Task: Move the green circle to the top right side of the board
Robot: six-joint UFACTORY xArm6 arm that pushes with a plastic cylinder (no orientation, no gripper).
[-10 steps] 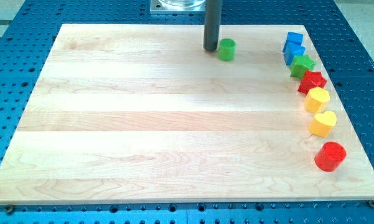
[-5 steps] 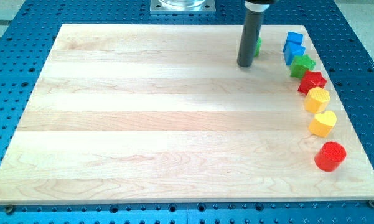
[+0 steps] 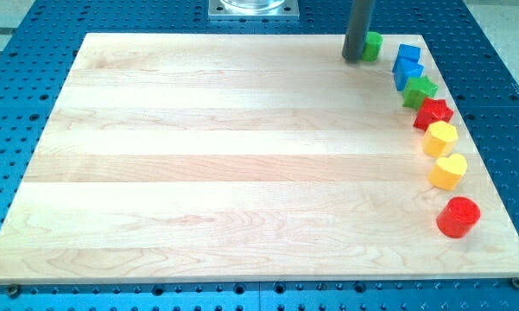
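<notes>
The green circle (image 3: 373, 45) is a small green cylinder near the top right of the wooden board (image 3: 199, 164), partly hidden by the rod. My tip (image 3: 353, 59) touches the board just to the left of the green circle, right against it. The green circle lies a little left of the blue blocks.
A column of blocks runs down the board's right side: two blue blocks (image 3: 407, 64), a green star (image 3: 420, 90), a red star (image 3: 433, 112), a yellow hexagon (image 3: 440, 137), a yellow heart (image 3: 448, 171) and a red cylinder (image 3: 458, 216). The board's top edge is close above the green circle.
The green circle has slid right and slightly up, from top centre towards the blue blocks. My tip followed it to the right, staying on its left side.
</notes>
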